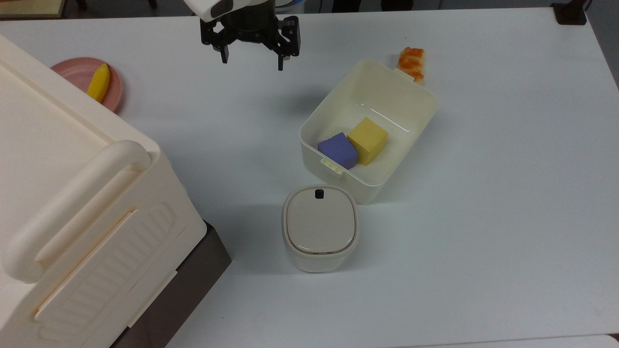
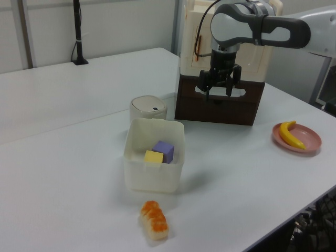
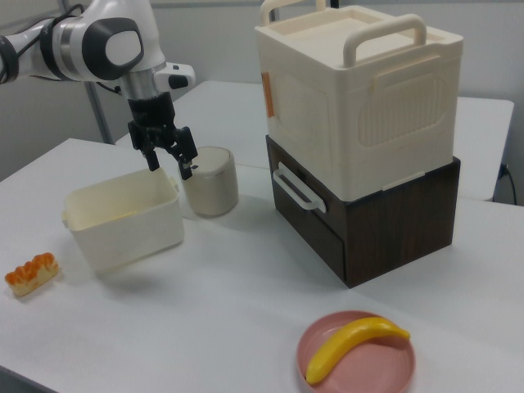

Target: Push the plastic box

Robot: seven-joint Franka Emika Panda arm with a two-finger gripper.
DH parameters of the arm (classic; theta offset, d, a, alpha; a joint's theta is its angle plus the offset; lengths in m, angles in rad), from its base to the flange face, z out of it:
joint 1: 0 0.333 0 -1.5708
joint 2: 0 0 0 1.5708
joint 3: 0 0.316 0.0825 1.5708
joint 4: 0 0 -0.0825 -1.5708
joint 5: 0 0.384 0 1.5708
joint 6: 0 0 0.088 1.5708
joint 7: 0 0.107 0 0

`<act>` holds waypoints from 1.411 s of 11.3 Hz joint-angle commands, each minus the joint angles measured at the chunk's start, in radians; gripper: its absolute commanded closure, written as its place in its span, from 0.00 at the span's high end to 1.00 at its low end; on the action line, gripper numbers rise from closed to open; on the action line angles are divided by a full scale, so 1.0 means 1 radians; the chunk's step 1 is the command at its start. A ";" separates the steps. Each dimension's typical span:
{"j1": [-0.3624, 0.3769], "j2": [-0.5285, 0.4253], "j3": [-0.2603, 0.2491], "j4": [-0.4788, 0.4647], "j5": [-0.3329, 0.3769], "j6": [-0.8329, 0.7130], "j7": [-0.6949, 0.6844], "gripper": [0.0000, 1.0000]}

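Approach stage — the pincer (image 1: 251,60) hangs with jaws spread and empty; the plastic box (image 1: 370,79) sits apart, lower right of it in the top view — next, descend beside a wall.

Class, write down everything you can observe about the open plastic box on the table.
The plastic box is a cream-white, thin-walled rectangular tub with rounded corners, lidless, with small latch tabs on its short ends. It stands upright on the white table, holding a purple cube and a yellow cube side by side. The gripper hangs open, apart from it.
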 commanded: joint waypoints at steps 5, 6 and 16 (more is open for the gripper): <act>0.010 -0.009 -0.001 -0.009 0.013 -0.016 0.017 1.00; 0.010 -0.009 -0.001 -0.011 0.013 -0.016 0.019 1.00; -0.003 -0.009 -0.020 -0.009 0.065 -0.080 -0.607 1.00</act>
